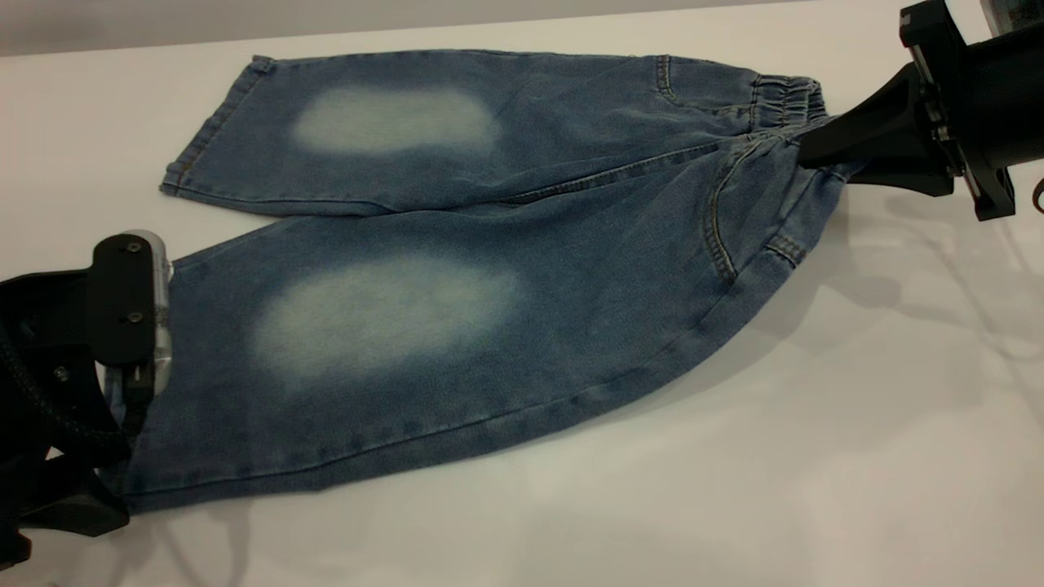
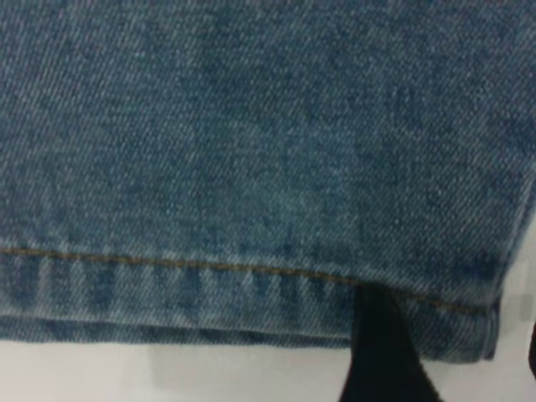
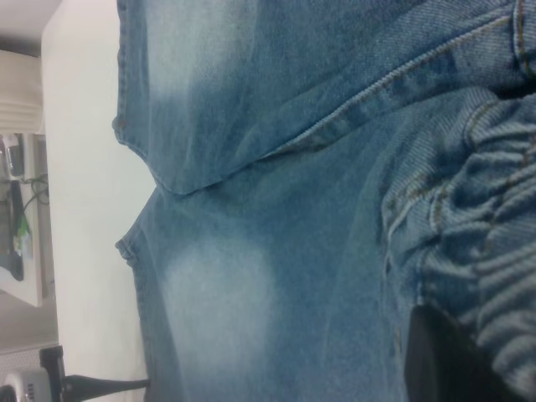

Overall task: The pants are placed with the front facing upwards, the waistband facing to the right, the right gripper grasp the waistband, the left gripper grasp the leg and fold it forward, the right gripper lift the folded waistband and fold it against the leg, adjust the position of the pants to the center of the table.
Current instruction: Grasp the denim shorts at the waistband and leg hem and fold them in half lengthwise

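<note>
The pants (image 1: 457, 269) are laid flat on the table (image 1: 734, 473), front up, both faded knee patches showing, legs toward the exterior view's left and the waistband (image 1: 787, 102) toward its right. The near leg is spread wide and reaches the near-left part of the table; the far leg lies behind it, its hem well short of the left edge.

The right gripper (image 1: 807, 147) is seen at the waistband end, its dark fingers pressed together on the gathered denim near the middle of the band. The cloth there is drawn up off the surface (a shadow is cast under the near hip edge). In the right wrist view a dark finger (image 3: 440, 360) is seen against the ruffled elastic (image 3: 477, 243), with both legs stretching away beyond it.

The left gripper (image 1: 134, 408) is placed at the hem of the near leg, at that hem's near corner. In the left wrist view one dark finger (image 2: 381, 352) is seen crossing the stitched hem (image 2: 209, 293) from below, its tip lying over the denim. Whether the fingers are clamped on the hem or merely set around it cannot be told; the second finger is barely in view.
</note>
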